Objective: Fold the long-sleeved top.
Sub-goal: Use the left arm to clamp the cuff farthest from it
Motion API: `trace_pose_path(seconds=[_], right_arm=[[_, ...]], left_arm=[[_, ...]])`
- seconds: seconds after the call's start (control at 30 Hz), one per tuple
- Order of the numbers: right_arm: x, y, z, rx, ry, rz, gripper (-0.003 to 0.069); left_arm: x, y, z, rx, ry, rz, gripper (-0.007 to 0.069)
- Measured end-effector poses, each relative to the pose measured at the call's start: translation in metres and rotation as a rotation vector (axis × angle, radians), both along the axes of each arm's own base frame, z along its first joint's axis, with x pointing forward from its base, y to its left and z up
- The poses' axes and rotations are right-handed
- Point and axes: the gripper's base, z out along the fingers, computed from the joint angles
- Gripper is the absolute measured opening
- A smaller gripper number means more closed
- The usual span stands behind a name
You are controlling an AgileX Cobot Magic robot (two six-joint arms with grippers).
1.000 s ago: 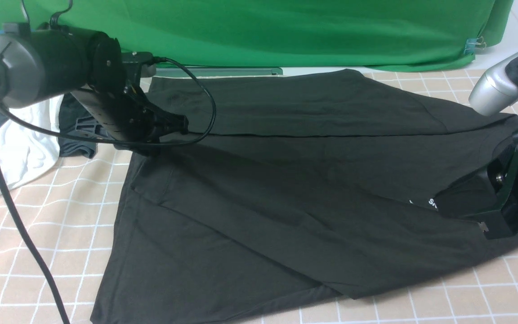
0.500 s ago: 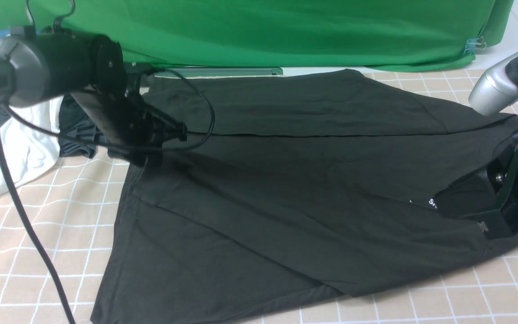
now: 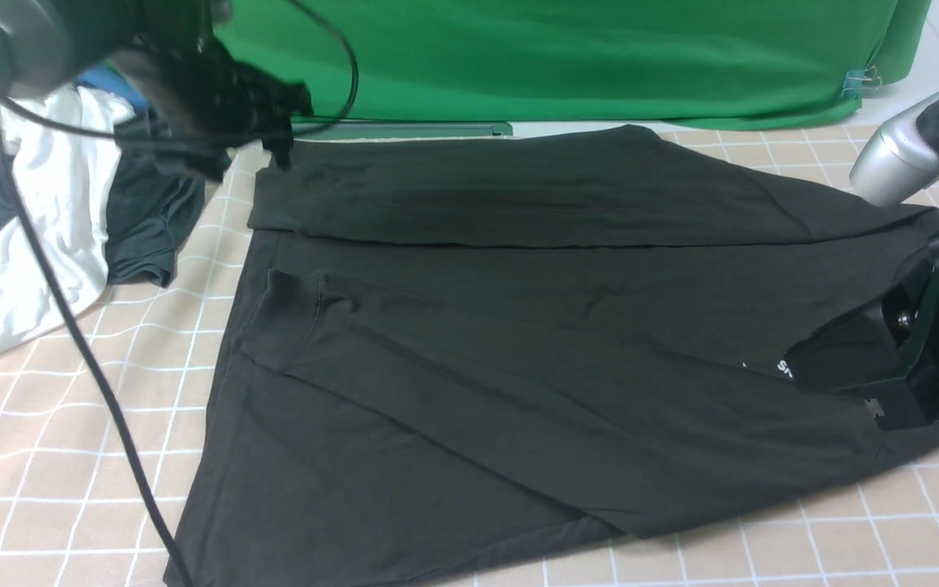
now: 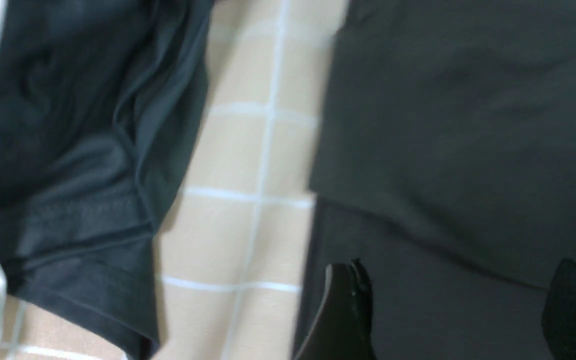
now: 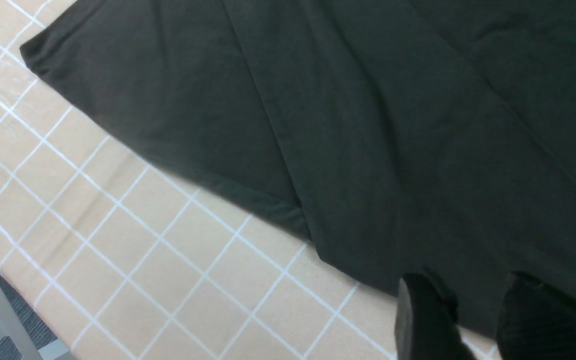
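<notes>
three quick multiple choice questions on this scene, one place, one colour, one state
1. Where do the spare clothes lie relative to the long-sleeved top? A) to its left B) to its right C) on it
2. What colour is the backdrop? A) blue B) green C) red
3. How are the left arm's fingers? A) apart, empty B) clamped on a sleeve C) clamped on a white shirt
Answers: A, the heap sits off the top's left edge; B, green cloth hangs at the back; A, the wrist view shows nothing between them.
</notes>
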Motion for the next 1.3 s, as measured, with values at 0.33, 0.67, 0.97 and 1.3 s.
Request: trace_pose_path(seconds=[0.33, 0.67, 0.97, 1.3], right_arm=[[0.003, 0.000, 0.002, 0.013, -0.033, -0.013, 0.0240], [0.003, 0.000, 0.002, 0.013, -0.033, -0.013, 0.0240], [0.003, 0.000, 0.002, 0.013, -0.033, -0.013, 0.0240], [0.003, 0.000, 0.002, 0.014, -0.036, -0.014, 0.0240]], left_arm=[[0.032, 0.019, -0.050, -0.126, 0.074, 0.080, 0.0486], [0.037, 0.016, -0.059, -0.168, 0.056, 0.069, 0.0320], [0.036, 0.018, -0.058, -0.137, 0.069, 0.012, 0.0070], [0.038, 0.070, -0.021, -0.471, 0.092, 0.101, 0.0018]])
